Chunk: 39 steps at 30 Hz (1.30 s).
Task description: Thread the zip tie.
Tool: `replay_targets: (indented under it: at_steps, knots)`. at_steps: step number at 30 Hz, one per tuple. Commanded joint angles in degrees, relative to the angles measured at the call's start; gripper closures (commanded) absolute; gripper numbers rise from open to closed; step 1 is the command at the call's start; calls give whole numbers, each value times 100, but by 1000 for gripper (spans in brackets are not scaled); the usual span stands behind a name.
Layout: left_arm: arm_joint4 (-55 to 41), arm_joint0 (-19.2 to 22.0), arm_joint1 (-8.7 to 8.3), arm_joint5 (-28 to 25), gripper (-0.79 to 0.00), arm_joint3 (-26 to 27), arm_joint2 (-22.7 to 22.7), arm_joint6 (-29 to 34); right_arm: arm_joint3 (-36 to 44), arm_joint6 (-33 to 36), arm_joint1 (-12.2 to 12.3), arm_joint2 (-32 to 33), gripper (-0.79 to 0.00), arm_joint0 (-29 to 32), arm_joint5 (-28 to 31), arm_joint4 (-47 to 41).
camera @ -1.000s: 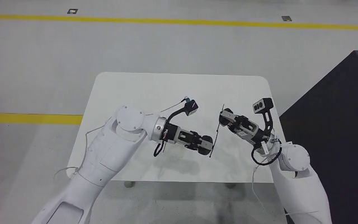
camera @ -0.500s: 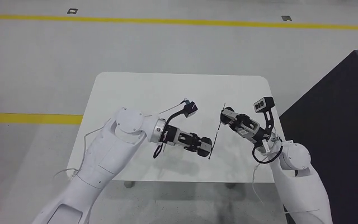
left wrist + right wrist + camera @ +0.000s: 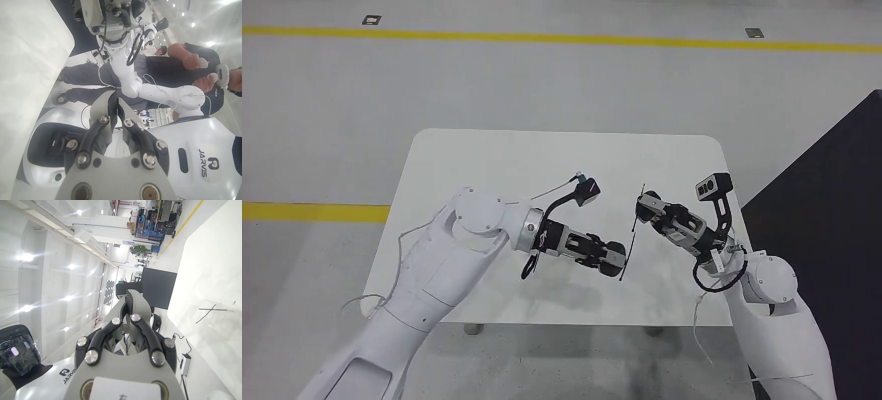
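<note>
Two thin black zip ties hang in the air over the front right part of the white table [image 3: 492, 170], running roughly front to back, nearly end to end, one in each gripper. My left gripper [image 3: 616, 258] is shut on the lower, near one. In the left wrist view a dark strip is pinched between the shut fingers of the left gripper [image 3: 116, 97]. My right gripper [image 3: 643, 207] is shut on the upper, far one, and the tie's tip [image 3: 642, 188] pokes out beyond it. The right gripper [image 3: 127, 296] has its ribbed pads pressed together in the right wrist view.
Two thin dark lines [image 3: 213, 309] cross on the tabletop below the grippers; I cannot tell if they are shadows. A dark panel [image 3: 842, 200] stands close to the table's right edge. The table's back and left parts are bare.
My left gripper has shifted slightly rightward, toward the right gripper, with its zip tie. The right arm has kept still.
</note>
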<state>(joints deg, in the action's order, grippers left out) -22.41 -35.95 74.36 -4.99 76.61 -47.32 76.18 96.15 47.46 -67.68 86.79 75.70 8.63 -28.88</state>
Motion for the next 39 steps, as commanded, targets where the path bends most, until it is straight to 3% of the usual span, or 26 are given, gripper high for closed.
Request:
replay_targets:
  at_steps: [1, 39]
  knots:
    - [4, -5, -1, -9, 0, -19, -1, 11, 0, 0, 0, 0, 0, 0, 0, 0]
    - [-3, -150, -67, 99, 0, 110, -137, 17, 0, 0, 0, 0, 0, 0, 0, 0]
